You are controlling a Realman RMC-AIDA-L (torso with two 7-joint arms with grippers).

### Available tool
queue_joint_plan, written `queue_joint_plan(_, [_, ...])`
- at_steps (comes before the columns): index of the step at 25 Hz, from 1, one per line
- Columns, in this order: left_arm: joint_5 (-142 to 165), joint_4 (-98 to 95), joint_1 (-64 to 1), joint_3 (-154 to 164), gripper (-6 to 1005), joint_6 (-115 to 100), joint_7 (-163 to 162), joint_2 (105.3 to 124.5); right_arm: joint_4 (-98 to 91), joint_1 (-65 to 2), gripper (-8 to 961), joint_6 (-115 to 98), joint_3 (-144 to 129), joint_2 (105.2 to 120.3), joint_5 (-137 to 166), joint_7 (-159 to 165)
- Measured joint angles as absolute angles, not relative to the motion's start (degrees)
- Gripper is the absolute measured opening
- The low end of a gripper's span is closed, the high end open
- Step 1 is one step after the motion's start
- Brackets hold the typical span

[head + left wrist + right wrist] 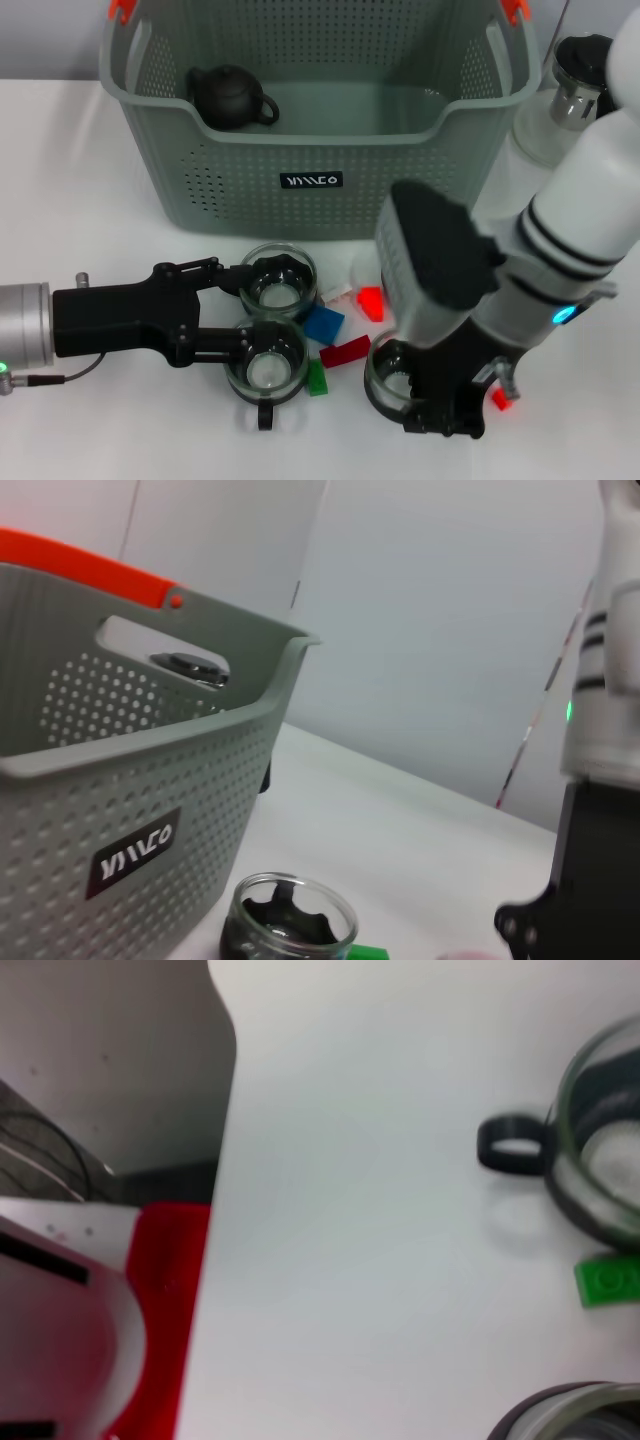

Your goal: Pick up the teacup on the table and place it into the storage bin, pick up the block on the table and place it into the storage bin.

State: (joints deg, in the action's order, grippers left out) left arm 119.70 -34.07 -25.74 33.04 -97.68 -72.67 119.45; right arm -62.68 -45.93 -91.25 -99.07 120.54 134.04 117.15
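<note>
The only marking is a small black label (pixel 311 181) with white stylised lettering on the front wall of the storage bin (pixel 200 190), low and near the middle. In the left wrist view the same label (pixel 133 851) sits tilted on the perforated wall. Its angular strokes look like a brand logo, but the letters cannot be read with certainty.

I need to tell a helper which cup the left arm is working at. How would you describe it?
Start at the grey-green storage bin; three glass teacups stand on the table in front of it. The left gripper reaches between two, and the one meant is the nearer cup, the only one showing a black handle pointing toward the robot.
</note>
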Motion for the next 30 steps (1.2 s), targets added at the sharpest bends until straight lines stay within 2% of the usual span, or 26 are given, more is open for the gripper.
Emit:
queue_joint_plan(14, [120.09, -34.21, -25.39, 31.55, 875, -99.15, -71.9, 119.44, -71.84, -46.95, 60, -106.89, -80.92, 120.24, 132.8, 116.86])
queue_joint_plan(20, [120.0, -34.06, -25.46, 31.58, 875, -99.33, -71.72, 119.44, -75.83, -51.78, 60, -112.8, -65.11, 120.13, 130.65, 117.2])
queue_joint_plan(25, [119.93, -33.95, -25.6, 31.63, 875, -99.33, -71.47, 119.44, -75.77, -55.43, 59, -108.91, -54.43, 119.98, 130.57, 117.42])
queue_joint_plan(30, [119.83, -33.92, -25.98, 31.99, 875, -99.32, -71.45, 119.44, -74.22, -56.1, 58, -97.09, -52.11, 119.55, 130.63, 119.43])
